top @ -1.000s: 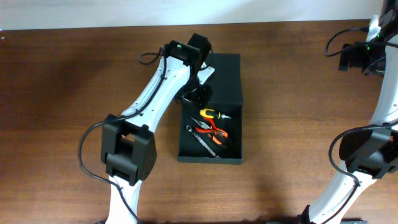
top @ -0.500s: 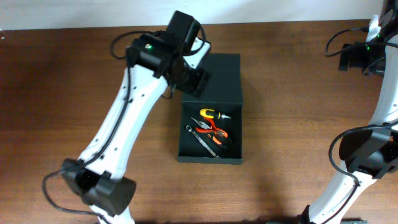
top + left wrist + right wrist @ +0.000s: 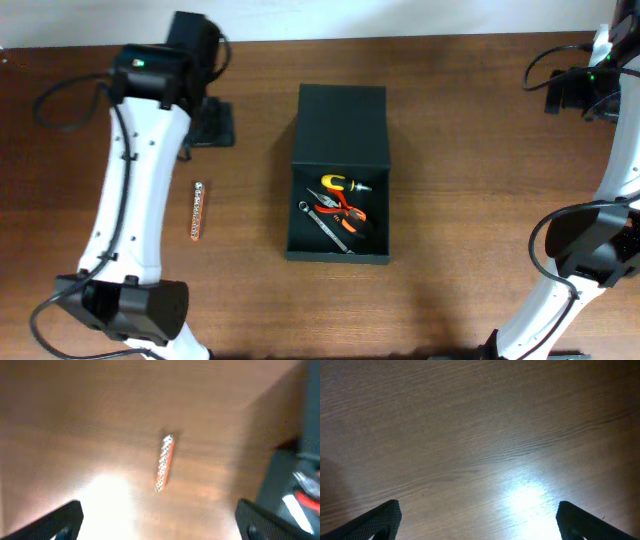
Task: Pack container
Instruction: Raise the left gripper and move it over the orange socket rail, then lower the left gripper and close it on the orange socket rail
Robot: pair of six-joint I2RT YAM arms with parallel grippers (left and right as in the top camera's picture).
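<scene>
Now left fingers [image 3: 62, 519] and right fingers [image 3: 380, 520] gape wide, and the slim orange tool [image 3: 197, 211] could roll if pinched off-centre.

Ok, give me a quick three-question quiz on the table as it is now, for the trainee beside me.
1. True or false: the orange stick lies on the table, outside the container.
2. Which is nearer that stick? A) left gripper B) right gripper
3. Fill in: the container's flap lid is ____ (open/shut).
Key: 1 true; 2 A; 3 open.
</scene>
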